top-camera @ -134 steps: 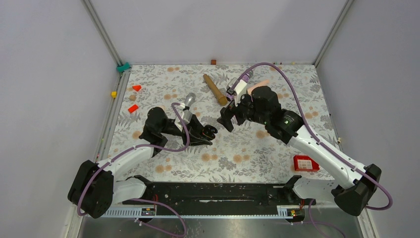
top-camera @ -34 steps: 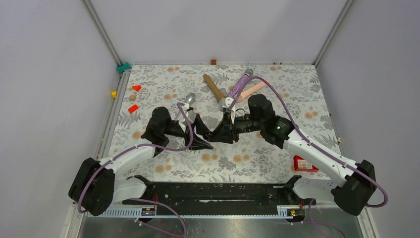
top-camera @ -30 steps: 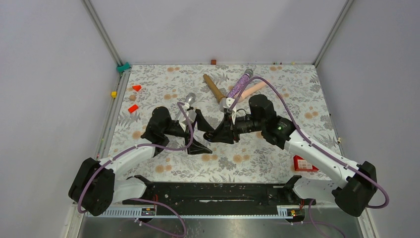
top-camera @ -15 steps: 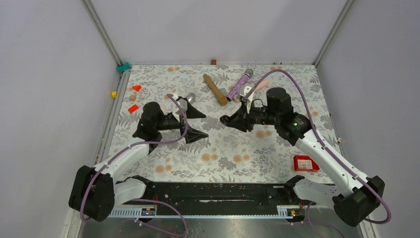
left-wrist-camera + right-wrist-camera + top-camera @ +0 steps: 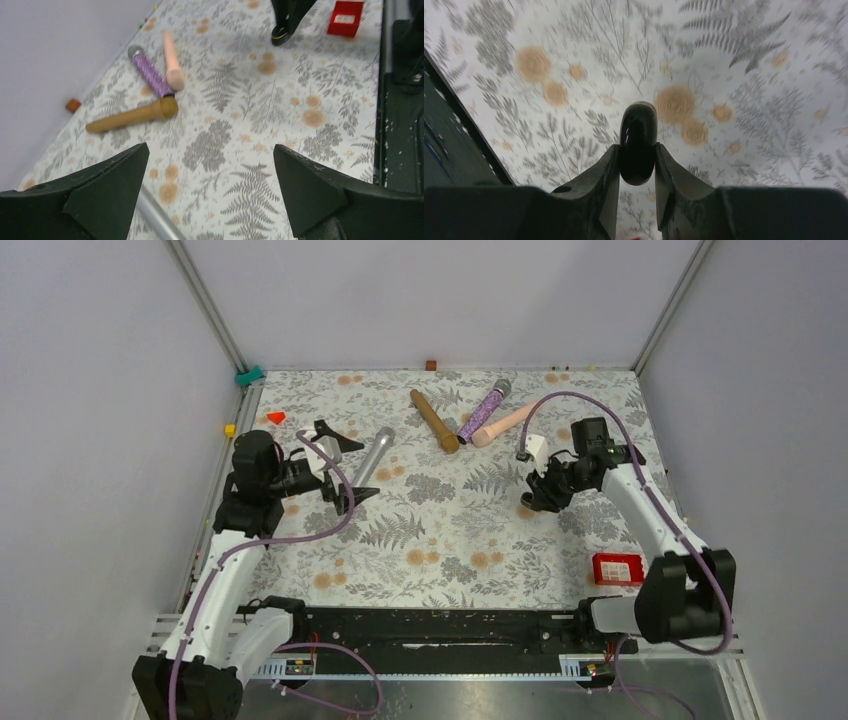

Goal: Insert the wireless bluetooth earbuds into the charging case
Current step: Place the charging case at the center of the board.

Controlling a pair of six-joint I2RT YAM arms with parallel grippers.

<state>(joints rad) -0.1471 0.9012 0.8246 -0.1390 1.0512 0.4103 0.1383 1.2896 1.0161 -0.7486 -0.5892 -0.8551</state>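
Spanning most of the top view: floral-print counter point(image 5: 450, 540). Left end effector point(image 5: 210, 150) at upper left, fingers spread wide, nothing between them; silver microphone point(image 5: 371, 455) just beside it. Brown point(image 5: 433, 420), purple point(image 5: 484, 410) and pink point(image 5: 505, 424) microphones lie clustered at upper centre. Red box point(image 5: 616, 568) at lower right. Right end effector point(image 5: 637, 147), right of centre, is pinching the charging case point(image 5: 637, 135), a glossy black oval, over the counter. Earbuds too small to make out.
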